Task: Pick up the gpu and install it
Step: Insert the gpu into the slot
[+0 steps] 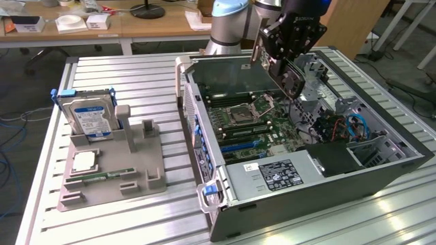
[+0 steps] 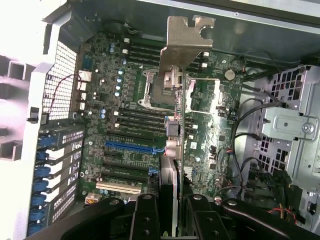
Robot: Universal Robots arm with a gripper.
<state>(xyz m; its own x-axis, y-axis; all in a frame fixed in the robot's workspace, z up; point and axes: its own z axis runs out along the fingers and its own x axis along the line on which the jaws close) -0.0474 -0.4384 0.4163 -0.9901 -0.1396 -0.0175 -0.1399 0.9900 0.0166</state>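
The gpu [image 1: 293,81], a thin dark card with a round black fan, hangs tilted above the open computer case [image 1: 381,168]. My gripper [image 1: 278,62] is shut on the card's upper part. In the wrist view the gpu [image 2: 175,95] is seen edge-on, its silver end bracket [image 2: 185,37] at the far end. There the black fingers [image 2: 147,215] clamp it from both sides. Below the card lies the green motherboard [image 2: 130,90] with a blue slot [image 2: 127,147] and the processor socket [image 2: 155,92]. The card is clear of the board.
On the exterior view's left a grey holder [image 1: 146,176] carries a hard drive [image 1: 87,115] with a blue-white label, a processor chip [image 1: 83,161] and a memory stick [image 1: 102,176]. Inside the case are a power supply [image 1: 272,173], a drive cage [image 2: 290,130] and loose cables [image 1: 354,125].
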